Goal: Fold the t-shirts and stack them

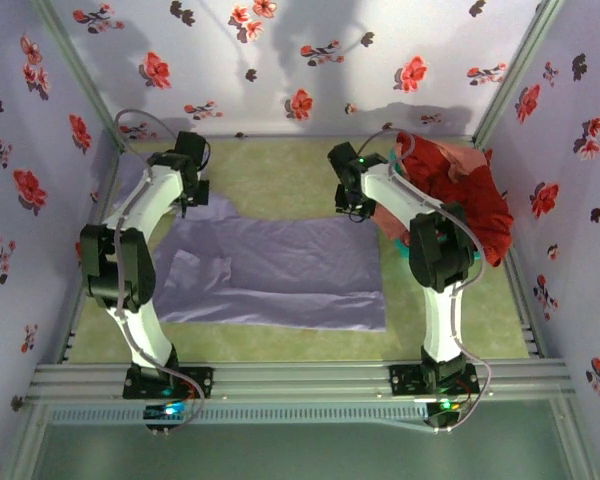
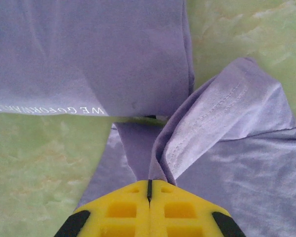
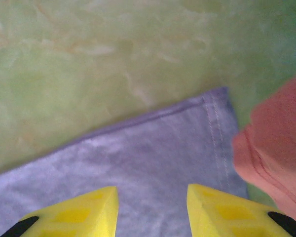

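Observation:
A lavender t-shirt (image 1: pixel 280 270) lies spread across the green table. My left gripper (image 1: pixel 192 192) sits at its far left part. In the left wrist view that gripper (image 2: pixel 149 190) is shut on a raised fold of the lavender fabric (image 2: pixel 222 118) by a stitched hem, and white lettering (image 2: pixel 64 109) runs along the edge of another, folded lavender shirt. My right gripper (image 1: pixel 352 205) hovers at the spread shirt's far right corner. Its yellow fingers stand open (image 3: pixel 152 197) over the lavender corner (image 3: pixel 153 153), with nothing between them. Red and pink t-shirts (image 1: pixel 465 195) are piled at the right.
A bit of the teal basket (image 1: pixel 404 252) peeks out under the red pile, behind the right arm. A pink shirt edge (image 3: pixel 276 143) lies just right of the right gripper. Flowered walls close in the table (image 1: pixel 280 170) on three sides.

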Available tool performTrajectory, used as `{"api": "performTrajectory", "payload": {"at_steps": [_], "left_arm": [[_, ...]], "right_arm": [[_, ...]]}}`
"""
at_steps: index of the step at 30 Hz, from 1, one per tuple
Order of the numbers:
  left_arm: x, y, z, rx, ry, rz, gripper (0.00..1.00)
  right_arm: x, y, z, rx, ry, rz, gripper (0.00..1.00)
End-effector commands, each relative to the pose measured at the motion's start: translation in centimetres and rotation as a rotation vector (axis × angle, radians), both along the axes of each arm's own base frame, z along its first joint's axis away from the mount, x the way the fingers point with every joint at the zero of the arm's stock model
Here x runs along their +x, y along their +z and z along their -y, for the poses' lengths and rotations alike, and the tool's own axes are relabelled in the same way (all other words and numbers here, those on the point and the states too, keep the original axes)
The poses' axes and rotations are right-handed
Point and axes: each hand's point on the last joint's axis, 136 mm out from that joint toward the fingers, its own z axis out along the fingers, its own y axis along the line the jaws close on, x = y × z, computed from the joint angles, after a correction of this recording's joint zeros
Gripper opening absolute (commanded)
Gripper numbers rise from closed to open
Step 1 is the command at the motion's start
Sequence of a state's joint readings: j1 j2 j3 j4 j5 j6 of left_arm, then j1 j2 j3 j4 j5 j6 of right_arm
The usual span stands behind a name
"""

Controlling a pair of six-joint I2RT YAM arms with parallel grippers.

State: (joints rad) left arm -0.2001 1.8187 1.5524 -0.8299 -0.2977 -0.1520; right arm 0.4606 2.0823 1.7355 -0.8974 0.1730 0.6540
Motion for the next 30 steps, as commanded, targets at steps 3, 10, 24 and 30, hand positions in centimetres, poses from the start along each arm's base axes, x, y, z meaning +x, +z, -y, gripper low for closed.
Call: {"api": "performTrajectory", "payload": {"at_steps": [3, 10, 24, 30], "left_arm": [[-1.1, 1.2, -0.6, -0.031, 0.025, 0.023, 0.00], [-1.6, 1.3, -0.9, -0.035, 0.024, 0.024, 0.00], [-2.3, 1.4, -1.2, -0.036, 0.032, 0.022, 0.00], [-2.5, 1.8, -1.2, -0.035, 0.026, 0.025, 0.00]], "right_arm": [[2.4, -2.1, 0.5, -0.021, -0.054, 0.012, 0.43], [4.0, -3.8, 0.8, -0.013, -0.063, 0.009, 0.41], [2.2, -7.3, 1.1, -0.031, -0.084, -0.110, 0.30], [2.5, -6.7, 1.0, -0.015, -0.083, -0.096, 0.04]]}}
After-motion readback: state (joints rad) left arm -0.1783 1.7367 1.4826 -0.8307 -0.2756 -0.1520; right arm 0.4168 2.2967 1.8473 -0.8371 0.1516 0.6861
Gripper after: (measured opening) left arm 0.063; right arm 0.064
